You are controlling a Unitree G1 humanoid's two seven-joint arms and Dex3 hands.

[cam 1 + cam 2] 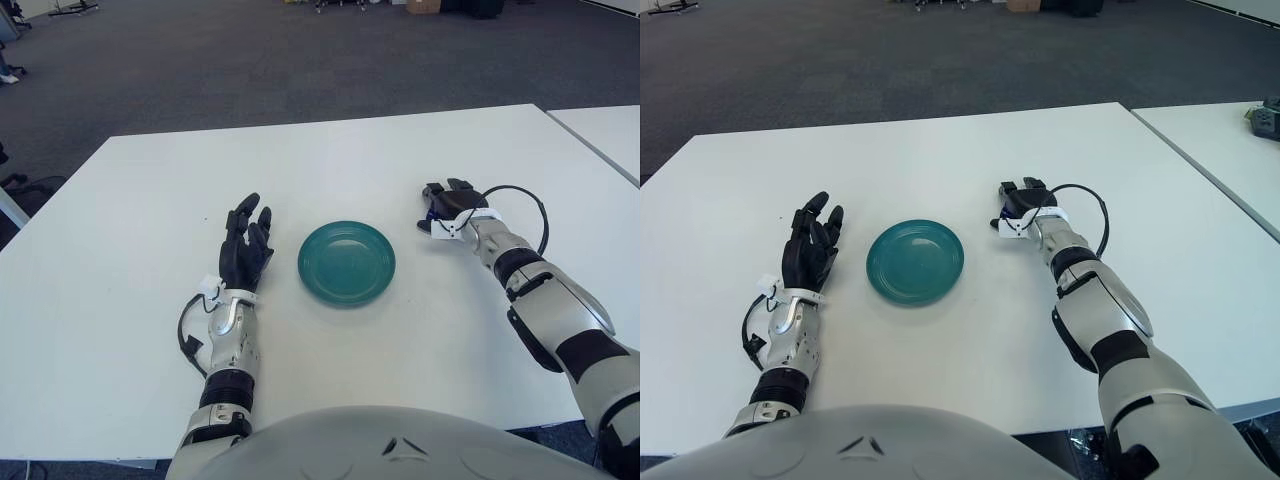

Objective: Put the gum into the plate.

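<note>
Left eye view shows you a white table [330, 370] with a round teal plate [346, 263] at its centre. Your right hand [447, 203] sits just right of the plate, palm down, its dark fingers curled over the gum [433, 212]. Only a sliver of purple-blue wrapper shows under the fingers, so you cannot tell whether the gum is lifted clear of the table or touching it. Your left hand [244, 243] shows to the left of the plate, fingers spread and holding nothing.

By the look of it, you are at or near the grasping step: the hand is over the gum, though how far the grasp has got is not clear. Once the gum is held, the next move calls for a short sweep left, high enough to clear the plate's raised rim, then a release over its middle.

The plate lies well away from every table edge. The gap between hand and plate holds nothing. A second table [605, 125] stands far right, apart from your path.
</note>
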